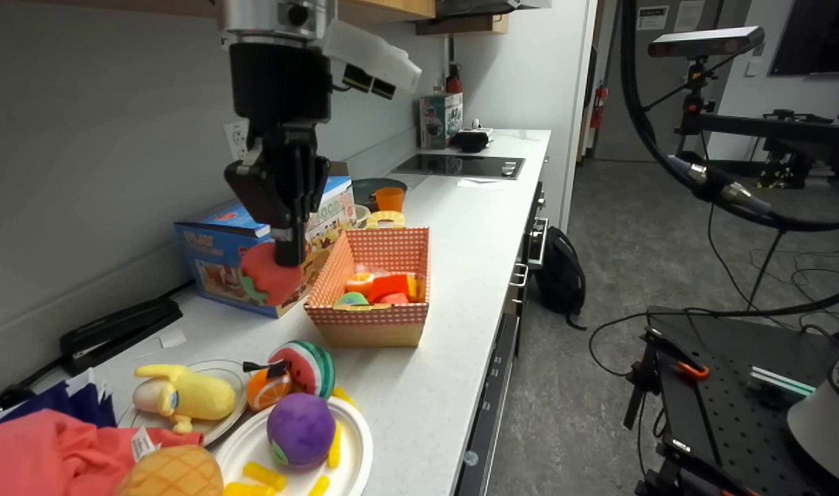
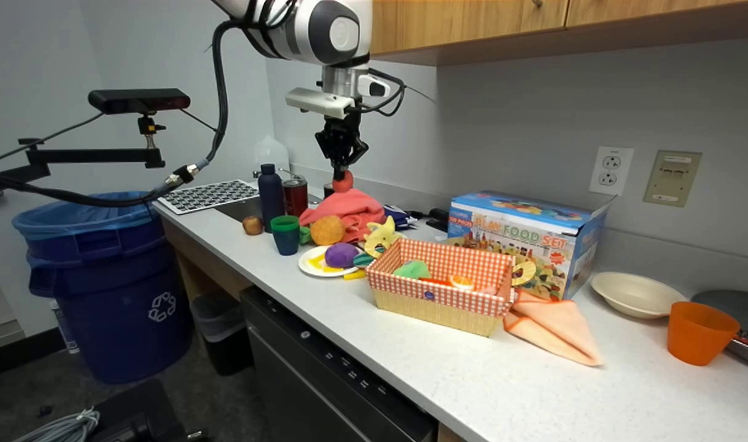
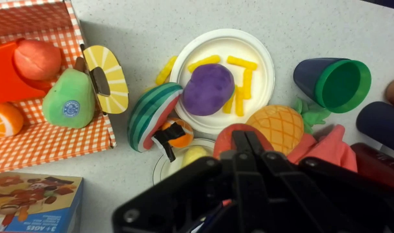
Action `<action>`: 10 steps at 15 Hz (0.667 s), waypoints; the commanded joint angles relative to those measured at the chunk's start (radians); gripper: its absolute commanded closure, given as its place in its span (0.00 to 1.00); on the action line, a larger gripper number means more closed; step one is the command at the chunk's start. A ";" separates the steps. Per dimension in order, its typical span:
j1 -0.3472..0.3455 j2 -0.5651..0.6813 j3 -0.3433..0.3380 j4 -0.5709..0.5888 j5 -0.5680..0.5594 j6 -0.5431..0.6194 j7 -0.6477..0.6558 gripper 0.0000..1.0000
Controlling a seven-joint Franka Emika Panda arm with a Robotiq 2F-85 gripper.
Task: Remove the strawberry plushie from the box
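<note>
The pincer (image 3: 246,137) is pinched tight on the red strawberry plushie (image 1: 273,281) — it hangs in the air above the desk (image 2: 533,393), outside the box (image 2: 435,312). The box has checked sides and an open top. In it are a green pear (image 3: 69,97), an orange toy (image 3: 4,120) with a slice face, a round pinkish toy (image 3: 38,60) and a bright red piece (image 3: 6,76). A yellow ring (image 3: 115,82) sticks out at its end.

A white plate (image 3: 226,33) holds a purple toy (image 3: 208,89) and some yellow sticks (image 3: 247,84). A second plate (image 3: 168,170) holds a yellow soft toy (image 1: 202,396). A watermelon toy (image 3: 148,113) sits between the box and the plates, with a little orange (image 3: 181,139) right by it. A pineapple toy (image 3: 278,127) lies by a pinky-red cloth (image 3: 334,150), and a blue and green cup (image 2: 286,238) stands near.

A big blue carton (image 2: 524,230) stands just beside the box, next to the wall (image 2: 521,116). A peach cloth (image 2: 552,331) lies by the box's end. Farther along are an orange cup (image 2: 698,336) and a pale bowl (image 2: 635,294) — the bowl is nearer the wall.
</note>
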 commanded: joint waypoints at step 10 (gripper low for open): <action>0.046 0.218 -0.005 0.310 -0.011 -0.202 0.030 0.69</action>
